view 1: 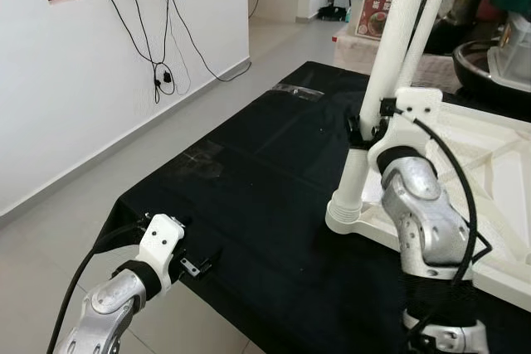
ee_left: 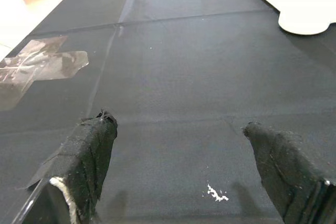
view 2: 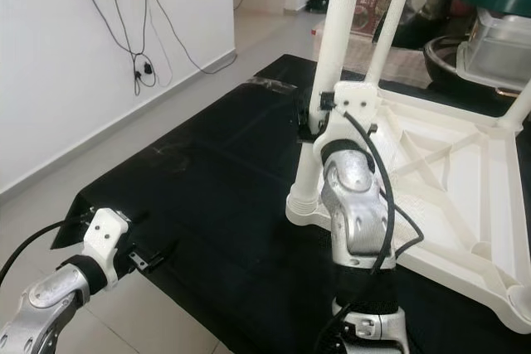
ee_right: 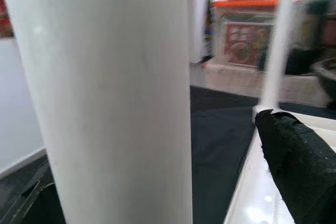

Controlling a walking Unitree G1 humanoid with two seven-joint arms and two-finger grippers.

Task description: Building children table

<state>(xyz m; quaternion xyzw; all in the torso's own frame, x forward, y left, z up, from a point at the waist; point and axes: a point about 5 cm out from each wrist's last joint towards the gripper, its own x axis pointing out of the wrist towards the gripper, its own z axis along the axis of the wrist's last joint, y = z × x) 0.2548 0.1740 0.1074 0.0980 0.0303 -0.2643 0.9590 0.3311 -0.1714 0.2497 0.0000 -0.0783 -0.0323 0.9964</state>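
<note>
White tubular plastic table leg [view 1: 390, 47]: light, stiff, slippery; best gripped low near socket | right hand [view 1: 365, 132]: clamped around it | left hand [ee_left: 184, 166]: fingers apart, idle.

Matt black cloth mat [view 1: 249, 196], smooth white plastic table leg [view 1: 386, 64], glossy tiled floor [view 1: 75, 221]

Thick white table leg [ee_right: 121, 98] fills near view, upright. One black padded finger [ee_right: 302, 166] beside it, gap between. Second thin white leg [ee_right: 278, 40] behind. Black mat [ee_right: 220, 145] below.
</note>
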